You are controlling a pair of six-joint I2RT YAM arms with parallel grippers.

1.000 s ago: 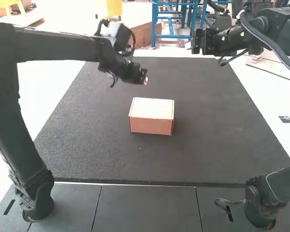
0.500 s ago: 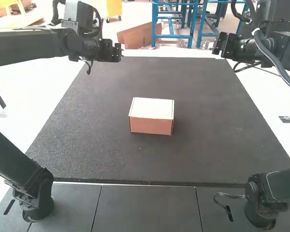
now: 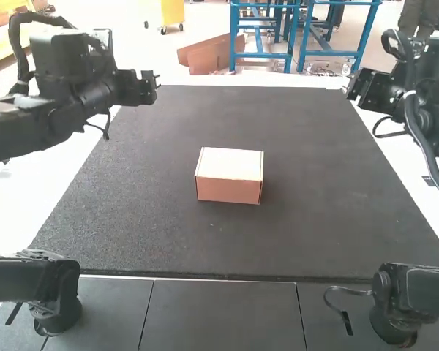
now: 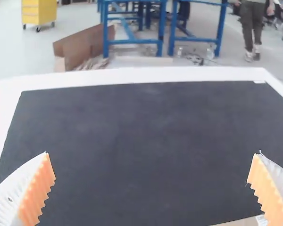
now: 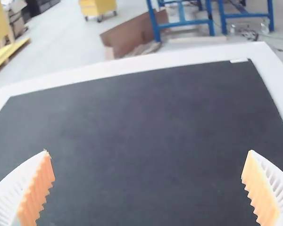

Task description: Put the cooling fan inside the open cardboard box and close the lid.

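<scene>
A small brown cardboard box (image 3: 230,175) stands in the middle of the black mat (image 3: 314,183), its lid lying flat and shut on top. My left gripper (image 3: 148,80) hangs in the air over the mat's far left corner, well away from the box. In the left wrist view my left gripper (image 4: 151,155) is open, its orange pads (image 4: 37,195) wide apart with nothing between them. My right gripper (image 3: 353,86) is raised at the mat's far right corner. In the right wrist view my right gripper (image 5: 147,151) is open and empty as well.
The mat lies on a white table (image 3: 29,183) with bare margins on both sides. The arm bases (image 3: 51,303) stand on a dark panel at the near edge. A black label (image 3: 432,180) lies on the table's right margin.
My left arm has drawn back from just behind the box to the far left corner. My right gripper has swung farther right. The box has not moved.
</scene>
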